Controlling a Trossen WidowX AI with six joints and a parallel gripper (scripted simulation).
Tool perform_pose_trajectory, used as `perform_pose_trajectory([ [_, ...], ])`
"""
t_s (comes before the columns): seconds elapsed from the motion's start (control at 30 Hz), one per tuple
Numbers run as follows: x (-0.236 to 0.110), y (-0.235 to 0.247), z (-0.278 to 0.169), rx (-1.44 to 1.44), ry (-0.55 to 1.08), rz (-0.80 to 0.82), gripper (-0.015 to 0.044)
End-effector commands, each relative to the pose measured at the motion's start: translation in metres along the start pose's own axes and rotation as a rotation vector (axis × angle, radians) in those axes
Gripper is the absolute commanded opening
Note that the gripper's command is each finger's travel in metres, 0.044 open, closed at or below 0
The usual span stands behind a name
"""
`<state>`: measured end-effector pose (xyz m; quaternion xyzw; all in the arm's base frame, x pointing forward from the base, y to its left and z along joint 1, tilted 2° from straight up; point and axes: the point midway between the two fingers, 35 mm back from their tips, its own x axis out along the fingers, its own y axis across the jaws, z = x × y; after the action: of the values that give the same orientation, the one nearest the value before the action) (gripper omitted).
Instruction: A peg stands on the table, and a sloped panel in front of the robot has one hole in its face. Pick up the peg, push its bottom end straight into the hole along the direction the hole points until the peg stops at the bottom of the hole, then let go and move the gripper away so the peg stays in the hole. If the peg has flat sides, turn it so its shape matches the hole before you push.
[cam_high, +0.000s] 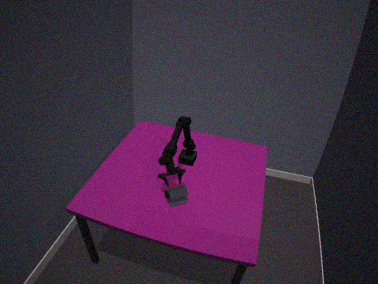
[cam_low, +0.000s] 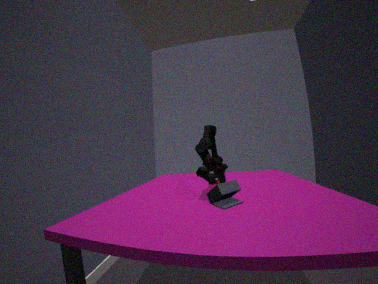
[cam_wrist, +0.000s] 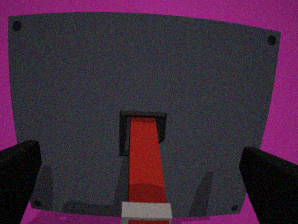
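Note:
A red square peg (cam_wrist: 147, 169) (cam_high: 173, 183) (cam_low: 216, 179) with a white band near its top sits with its lower end in the square hole (cam_wrist: 125, 129) of the grey sloped panel (cam_wrist: 80, 96) (cam_high: 177, 196) (cam_low: 223, 190). My gripper (cam_wrist: 143, 189) (cam_high: 172, 177) (cam_low: 214, 175) is open. Its two dark fingers stand wide apart at the left and right edges of the wrist view, well clear of the peg on both sides. How deep the peg sits in the hole is hidden.
The panel stands on a magenta table (cam_high: 125, 170) (cam_low: 300, 210). The arm's base (cam_high: 188, 158) is behind the panel. The table edges are far from the panel on all sides.

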<state>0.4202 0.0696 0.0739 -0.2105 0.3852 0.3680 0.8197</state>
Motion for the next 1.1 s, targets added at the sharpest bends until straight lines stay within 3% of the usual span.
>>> perform_pose_trajectory([
  [0.0, -0.009, -0.002, 0.001, -0.002, -0.002, -0.001, 0.0440],
  [1.07, -0.078, -0.003, 0.000, 0.003, 0.006, -0.002, 0.0440],
])
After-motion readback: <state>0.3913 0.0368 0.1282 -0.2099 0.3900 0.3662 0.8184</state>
